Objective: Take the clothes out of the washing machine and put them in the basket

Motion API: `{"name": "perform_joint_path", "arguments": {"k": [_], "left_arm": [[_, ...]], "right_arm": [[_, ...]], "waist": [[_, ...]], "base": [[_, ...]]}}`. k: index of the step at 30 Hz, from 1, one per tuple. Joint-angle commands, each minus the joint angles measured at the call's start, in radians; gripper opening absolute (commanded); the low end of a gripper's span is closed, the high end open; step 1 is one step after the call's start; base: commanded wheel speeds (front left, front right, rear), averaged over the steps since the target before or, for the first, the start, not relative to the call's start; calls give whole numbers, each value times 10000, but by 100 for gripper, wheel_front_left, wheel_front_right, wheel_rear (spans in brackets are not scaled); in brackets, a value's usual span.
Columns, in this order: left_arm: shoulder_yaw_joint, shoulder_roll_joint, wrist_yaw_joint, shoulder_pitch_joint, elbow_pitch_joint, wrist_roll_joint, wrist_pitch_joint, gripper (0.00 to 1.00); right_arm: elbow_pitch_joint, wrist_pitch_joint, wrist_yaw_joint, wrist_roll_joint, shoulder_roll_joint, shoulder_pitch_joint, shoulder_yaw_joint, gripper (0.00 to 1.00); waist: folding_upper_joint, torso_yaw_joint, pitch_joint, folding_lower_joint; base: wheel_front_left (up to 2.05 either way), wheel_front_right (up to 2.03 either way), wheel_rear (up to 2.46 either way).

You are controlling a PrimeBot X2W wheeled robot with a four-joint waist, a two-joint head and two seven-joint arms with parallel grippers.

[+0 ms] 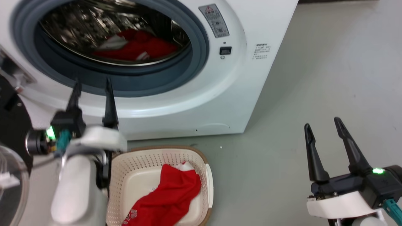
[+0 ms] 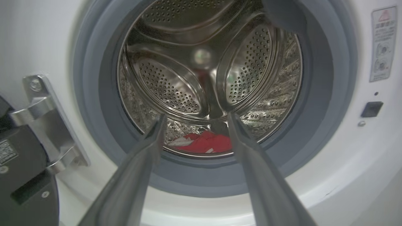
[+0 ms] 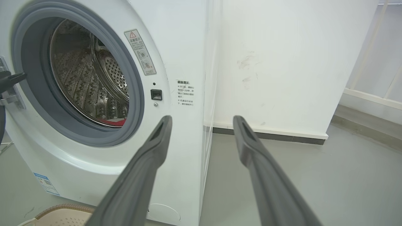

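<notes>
Overhead, the washing machine (image 1: pixel 220 103) stands with its door (image 1: pixel 14 125) swung open at the machine's left side, exposing the grey gasket (image 1: pixel 198 59) and the steel drum (image 1: pixel 94 18). The basket (image 1: pixel 163 148) sits on the floor just in front of the machine's base, below the gasket. One red garment (image 1: pixel 169 194) lies draped inside the basket. A second red garment (image 1: pixel 141 47) (white trim showing in two places) lies on the bottom of the drum, behind the gasket lip.

The left gripper (image 1: pixel 92 82) is poised just in front of the machine's lower gasket. Its fingers are fully spread with nothing between them, and they point into the opening. In the left wrist view the drum garment sits framed between the two fingers. The right gripper (image 1: pixel 322 123) hovers well off the machine's right side, its fingers likewise parted and empty.

The step in hand, as judged, is the reach for the garment in the drum. To do it well:
- **Entry:** the left arm should pass over the gasket lip without dragging on it.
- **Grasp:** it should come down on the highest fold of cloth, not a flat edge, and close on a thick bunch so the fabric cannot slip.
- **Withdrawal:** it should lift the garment clear of the lip before turning toward the basket, since trailing cloth may snag there.
</notes>
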Motion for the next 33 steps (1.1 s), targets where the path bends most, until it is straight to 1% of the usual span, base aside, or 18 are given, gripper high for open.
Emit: {"name": "perform_joint_path", "arguments": {"k": [1,2,3,8,10,20,27,33], "left_arm": [[-58,233,-149,-818,615,148,-28,100],[-81,323,-201,-1162,884,202,-28,100],[-81,323,-201,-1162,884,202,-28,100],[-291,759,-405,-2937,2398,434,-27,100],[-425,925,-484,-3672,3005,545,123,100],[-689,1700,-666,-7148,5371,803,1073,100],[-1030,2202,-810,-8958,6561,1082,1915,100],[-1281,2353,-938,-10354,7376,1148,2715,100]], "right_arm": [[-39,-20,-7,44,19,-284,23,100],[-44,-20,-7,59,21,-373,28,100],[-44,-20,-7,59,21,-373,28,100],[-108,-20,-7,183,17,-738,-5,100],[-137,-20,-7,224,17,-848,-18,100],[-342,-20,-7,576,19,-1577,-52,100],[-557,-20,-7,938,19,-2045,-105,100],[-645,-20,-7,1127,19,-2299,-85,100]], "waist": [[0,-216,531,-1],[0,-269,671,-1],[0,-269,671,-1],[0,-552,1380,-1],[0,-659,1672,-1],[0,-1181,3195,-1],[0,-1437,4244,-1],[0,-1542,4976,-1]], "base": [[0,0,0],[0,0,0],[0,0,0],[0,0,0],[0,0,0],[0,0,0],[0,0,0],[0,0,0]]}}
